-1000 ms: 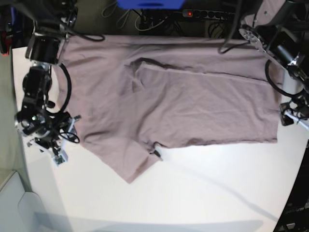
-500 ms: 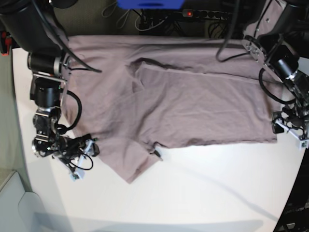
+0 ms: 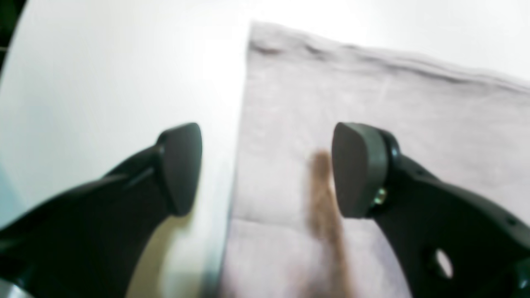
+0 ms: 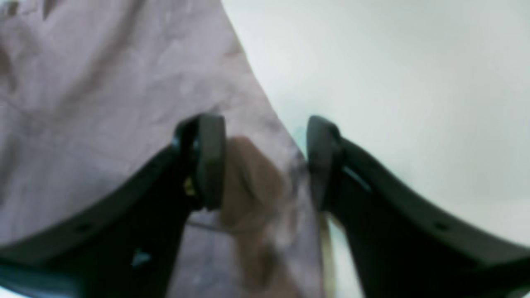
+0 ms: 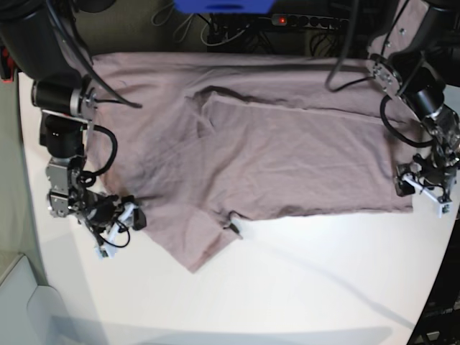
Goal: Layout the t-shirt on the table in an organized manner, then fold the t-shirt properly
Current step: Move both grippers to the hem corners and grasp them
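Note:
The mauve-pink t-shirt (image 5: 287, 151) lies spread across the far half of the white table (image 5: 302, 287), with one sleeve pointing toward the near edge. My left gripper (image 5: 420, 188) is at the shirt's right hem corner. In the left wrist view its gripper (image 3: 265, 169) is open and straddles the t-shirt (image 3: 372, 91) edge, one finger over bare table (image 3: 103, 82). My right gripper (image 5: 122, 221) is at the shirt's left edge. In the right wrist view this gripper (image 4: 265, 165) has its jaws apart around the t-shirt (image 4: 103, 82) edge, a bunched fold between them.
A power strip (image 5: 309, 20) with cables and a blue object (image 5: 223, 6) lie beyond the table's far edge. A grey surface (image 5: 21, 302) adjoins the table's near left corner. Bare white table runs along the front and right.
My right gripper has come down and inward onto the shirt's left edge, and its jaws have narrowed. My left gripper has shifted inward onto the right hem corner, still wide.

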You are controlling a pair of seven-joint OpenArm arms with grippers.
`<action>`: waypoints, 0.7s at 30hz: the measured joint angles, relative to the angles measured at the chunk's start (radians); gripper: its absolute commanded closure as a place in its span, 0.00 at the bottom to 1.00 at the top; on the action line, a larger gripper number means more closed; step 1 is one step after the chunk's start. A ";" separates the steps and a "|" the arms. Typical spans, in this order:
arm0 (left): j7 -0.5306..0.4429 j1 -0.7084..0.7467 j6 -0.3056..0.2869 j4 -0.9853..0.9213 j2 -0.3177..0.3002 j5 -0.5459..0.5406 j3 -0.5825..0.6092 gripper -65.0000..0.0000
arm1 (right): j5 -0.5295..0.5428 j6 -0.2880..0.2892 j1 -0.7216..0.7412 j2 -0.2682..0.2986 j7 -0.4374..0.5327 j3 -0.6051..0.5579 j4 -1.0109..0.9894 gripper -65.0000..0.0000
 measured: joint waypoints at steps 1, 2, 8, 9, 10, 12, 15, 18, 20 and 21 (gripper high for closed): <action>-0.012 -0.003 0.000 -0.011 0.000 0.000 0.000 0.27 | 0.001 0.000 0.002 0.000 0.007 0.001 -0.008 0.75; -0.012 -0.013 0.000 -0.026 -0.002 0.003 0.000 0.27 | 0.001 0.000 0.002 0.000 0.015 0.001 -0.015 0.83; -0.055 -0.061 0.000 -0.129 -0.030 0.000 0.005 0.27 | 0.017 0.000 -0.018 -0.002 0.046 0.001 -0.017 1.00; -0.086 -0.063 0.001 -0.145 -0.035 0.000 0.005 0.27 | 0.019 0.000 -0.018 -0.001 0.047 0.001 -0.017 1.00; -0.112 -0.068 0.000 -0.169 -0.040 0.000 0.004 0.27 | 0.018 0.000 -0.018 -0.002 0.043 0.001 -0.017 1.00; -0.143 -0.072 0.001 -0.212 -0.043 0.005 0.004 0.27 | 0.015 0.001 -0.018 -0.002 0.044 0.001 -0.018 1.00; -0.212 -0.079 0.003 -0.272 -0.045 0.002 0.005 0.27 | 0.015 0.000 -0.018 -0.003 0.043 0.001 -0.018 1.00; -0.267 -0.095 0.004 -0.348 -0.076 0.000 0.005 0.27 | 0.016 0.001 -0.018 -0.004 0.043 0.001 -0.018 1.00; -0.326 -0.103 0.004 -0.397 -0.086 -0.001 0.008 0.27 | 0.016 0.001 -0.018 -0.004 0.043 0.001 -0.017 1.00; -0.344 -0.105 0.005 -0.415 -0.092 -0.014 0.026 0.27 | 0.015 0.000 -0.018 -0.004 0.043 0.001 -0.017 1.00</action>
